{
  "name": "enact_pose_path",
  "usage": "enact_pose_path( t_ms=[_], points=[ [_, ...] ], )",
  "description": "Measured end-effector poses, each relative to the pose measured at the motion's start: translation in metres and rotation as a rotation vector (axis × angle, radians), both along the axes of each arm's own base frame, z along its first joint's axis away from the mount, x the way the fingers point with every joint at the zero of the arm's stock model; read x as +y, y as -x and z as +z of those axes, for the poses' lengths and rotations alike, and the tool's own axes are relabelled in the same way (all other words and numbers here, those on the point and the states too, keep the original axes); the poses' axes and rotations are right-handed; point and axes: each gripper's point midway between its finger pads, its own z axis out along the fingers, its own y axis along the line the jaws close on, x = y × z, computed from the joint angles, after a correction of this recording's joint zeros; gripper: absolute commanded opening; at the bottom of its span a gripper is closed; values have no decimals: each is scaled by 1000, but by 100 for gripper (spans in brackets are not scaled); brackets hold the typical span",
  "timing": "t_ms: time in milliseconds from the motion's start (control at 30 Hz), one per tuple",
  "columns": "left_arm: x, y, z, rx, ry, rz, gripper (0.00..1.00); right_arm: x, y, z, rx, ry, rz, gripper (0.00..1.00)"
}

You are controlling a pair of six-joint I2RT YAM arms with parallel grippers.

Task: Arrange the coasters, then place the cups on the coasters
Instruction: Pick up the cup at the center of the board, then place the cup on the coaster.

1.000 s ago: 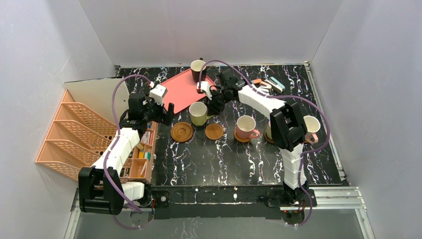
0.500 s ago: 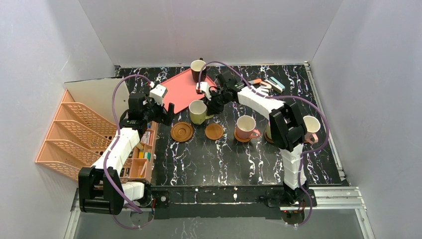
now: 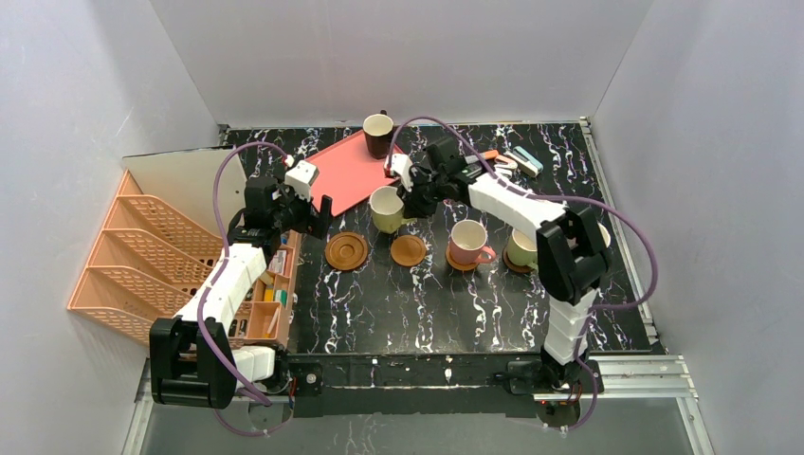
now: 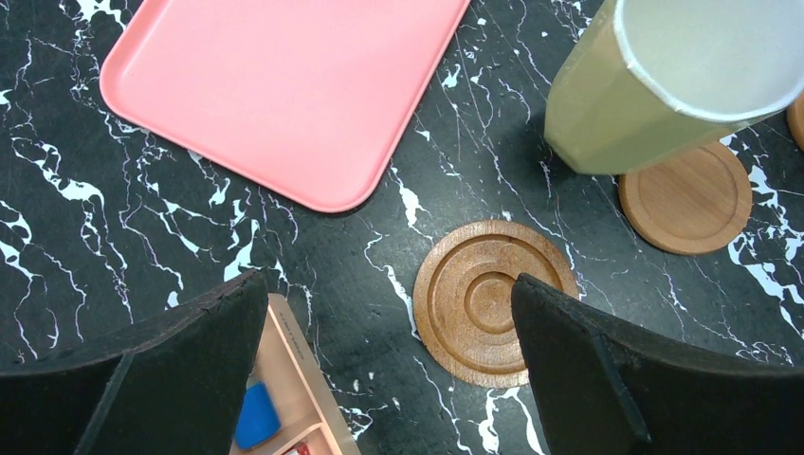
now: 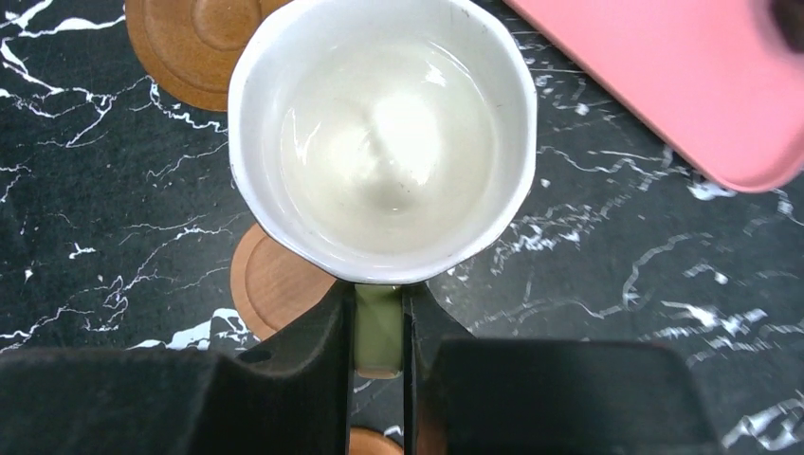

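- Right gripper (image 5: pixel 378 318) clenched on the yellow-green cup (image 3: pixel 385 208) by its handle (image 5: pixel 377 346); cup mouth-up, handle pointing toward the tabletop's right edge.
- Left gripper (image 4: pixel 389 289) spread wide, empty, near the ringed coaster (image 4: pixel 493 301).

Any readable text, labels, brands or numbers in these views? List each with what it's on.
None legible.
The yellow-green mug, ringed coaster and pink tray show no print.
The small objects at the table's far edge and whatever lies in the organiser bin are too small to read.
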Motion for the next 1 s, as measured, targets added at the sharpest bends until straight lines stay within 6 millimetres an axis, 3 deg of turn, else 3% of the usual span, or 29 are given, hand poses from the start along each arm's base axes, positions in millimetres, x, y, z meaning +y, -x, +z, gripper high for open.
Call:
enact_pose_path(
  t_ms=[333, 433, 567, 700, 1000],
  points=[
    [0, -1, 1, -7, 3, 2, 98, -22, 10, 81, -173, -117, -118, 1],
    [1, -2, 1, -11, 3, 4, 98, -32, 18, 106, -223, -162, -149, 1],
    [2, -1, -1, -6, 3, 9, 98, -48, 38, 124, -259, -195, -163, 1],
    [2, -1, -2, -5, 4, 9, 98, -57, 51, 125, -262, -198, -167, 1],
    [3, -1, -2, -3, 3, 10, 98, -63, 58, 80, -129, -127, -219, 1]
  ],
)
